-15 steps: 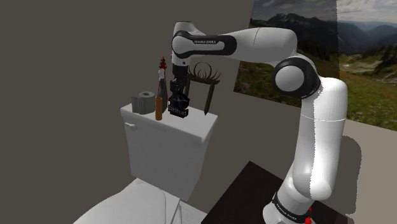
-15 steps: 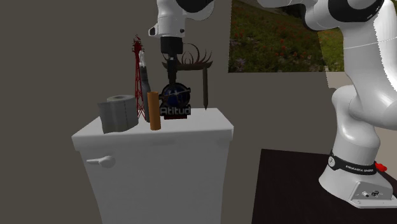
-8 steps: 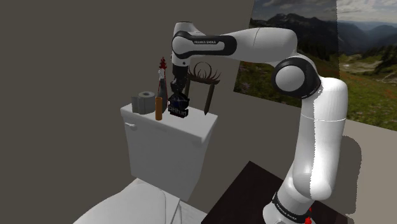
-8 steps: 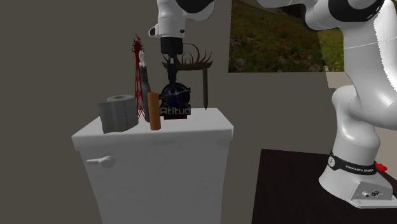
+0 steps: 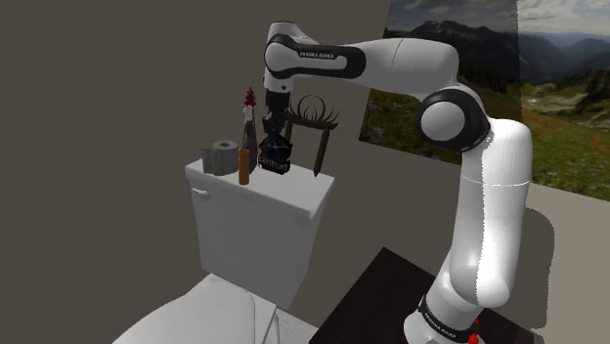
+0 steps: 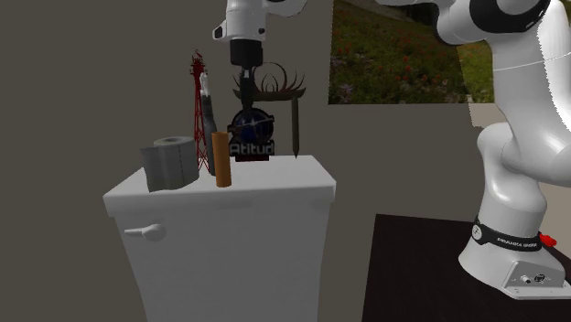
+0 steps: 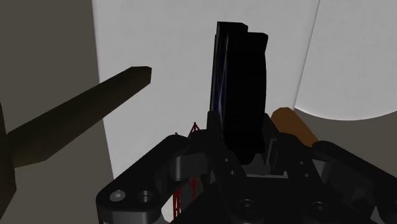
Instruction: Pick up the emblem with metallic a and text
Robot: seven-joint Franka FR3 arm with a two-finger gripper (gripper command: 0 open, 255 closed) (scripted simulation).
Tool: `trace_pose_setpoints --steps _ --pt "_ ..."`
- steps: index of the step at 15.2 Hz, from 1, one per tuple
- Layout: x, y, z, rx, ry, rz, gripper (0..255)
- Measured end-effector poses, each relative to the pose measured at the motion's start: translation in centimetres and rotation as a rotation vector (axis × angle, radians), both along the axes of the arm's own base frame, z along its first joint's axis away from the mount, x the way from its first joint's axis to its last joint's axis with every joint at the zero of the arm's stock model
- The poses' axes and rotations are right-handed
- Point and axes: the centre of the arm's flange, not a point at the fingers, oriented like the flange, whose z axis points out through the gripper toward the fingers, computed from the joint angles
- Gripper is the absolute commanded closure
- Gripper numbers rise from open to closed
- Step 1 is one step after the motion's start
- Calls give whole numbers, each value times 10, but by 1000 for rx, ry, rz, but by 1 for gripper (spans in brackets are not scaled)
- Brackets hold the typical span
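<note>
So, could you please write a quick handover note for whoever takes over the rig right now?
End effector: shut on the emblem, gripping its top edge.
Emblem: upright, above the toilet tank lid, beside the brown cylinder; it sits higher than a second ago.
Done: grasp made, lift begun.
Left: raise it well clear of the neighbouring items.

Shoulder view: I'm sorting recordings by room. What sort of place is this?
Probably a bathroom: a white toilet tank with a flush handle, and a grey paper roll on its lid.
</note>
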Motion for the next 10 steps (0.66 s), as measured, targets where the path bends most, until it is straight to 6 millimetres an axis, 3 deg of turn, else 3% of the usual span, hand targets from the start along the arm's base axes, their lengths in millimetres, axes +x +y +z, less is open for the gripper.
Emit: trace_pose_setpoints --steps 10 --pt "0 0 50 0 0 0 255"
